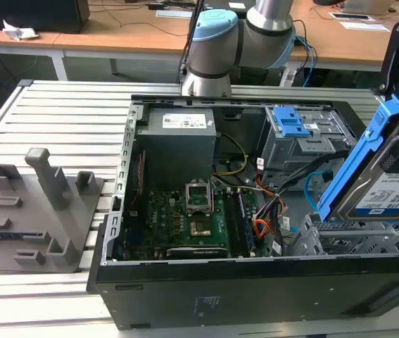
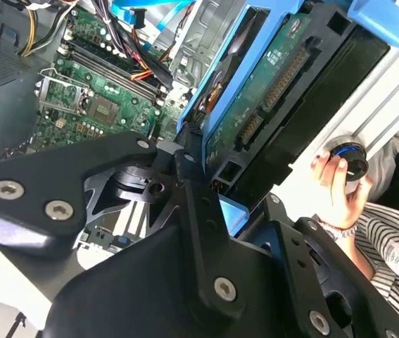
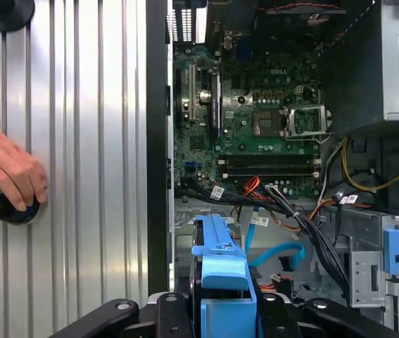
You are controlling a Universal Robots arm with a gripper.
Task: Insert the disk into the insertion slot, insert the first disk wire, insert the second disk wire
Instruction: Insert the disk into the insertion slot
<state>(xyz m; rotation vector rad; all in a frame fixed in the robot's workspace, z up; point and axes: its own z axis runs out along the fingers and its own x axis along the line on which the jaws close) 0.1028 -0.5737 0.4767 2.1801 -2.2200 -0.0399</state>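
Note:
The disk [image 1: 389, 183], a silver-grey drive with a white label in a bright blue carrier, hangs tilted on edge at the exterior view's right. My gripper [image 1: 398, 105] is shut on the carrier's upper end. The disk's lower edge hovers just above the insertion slot [image 1: 340, 243], a low grey perforated cage in the open computer case. In the second wrist view the black fingers [image 2: 192, 190] clamp the disk [image 2: 269, 91], whose green circuit-board side shows. The blue carrier [image 3: 220, 271] shows over the case in the first wrist view. A loose blue cable [image 1: 313, 184] lies beside the slot.
A taller grey cage with blue latch tabs [image 1: 292, 125] stands behind the slot. The motherboard [image 1: 192, 218] and power supply [image 1: 178, 134] fill the case's left. A person's hand [image 3: 5, 172] rests on a black knob on the slatted table. A grey fixture [image 1: 37, 211] lies at the exterior view's left.

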